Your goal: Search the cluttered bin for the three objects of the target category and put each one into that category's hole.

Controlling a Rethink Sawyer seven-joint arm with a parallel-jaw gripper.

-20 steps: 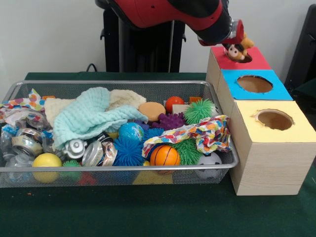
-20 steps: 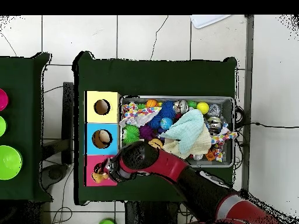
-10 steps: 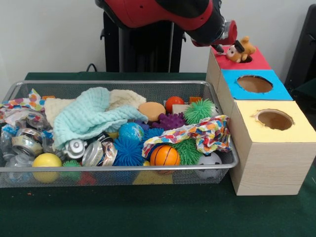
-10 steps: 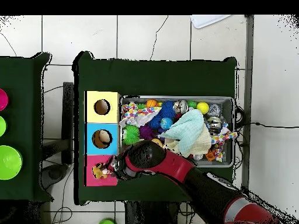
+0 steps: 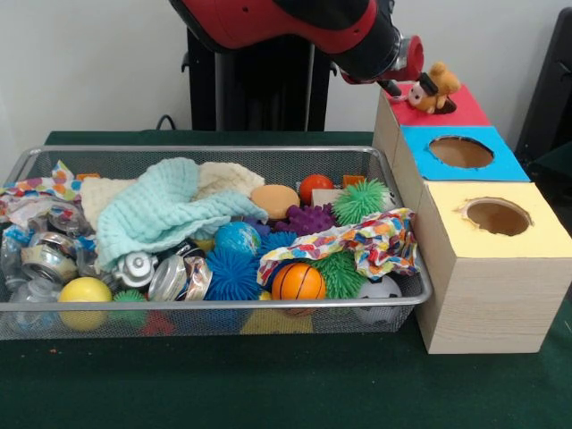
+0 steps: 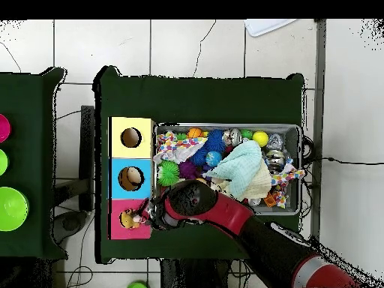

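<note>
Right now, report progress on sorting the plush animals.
The small orange plush tiger sits at the red-topped round hole, not visibly dropped through. The gripper is beside it, grip unclear. No other plush shows in the silver wire-mesh bin; any left are buried.

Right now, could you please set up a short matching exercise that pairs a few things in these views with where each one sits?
Things:
1. plush tiger
2. yellow ball
3. light blue cloth
4. yellow-topped hole

Places:
a. in the box section nearest the front camera
b. at the red-topped hole, sticking up out of it
c. spread over the bin's middle, on top of the toys
d. the bin's near corner, farthest from the boxes

Pairs: 1-b, 2-d, 3-c, 4-a
</note>
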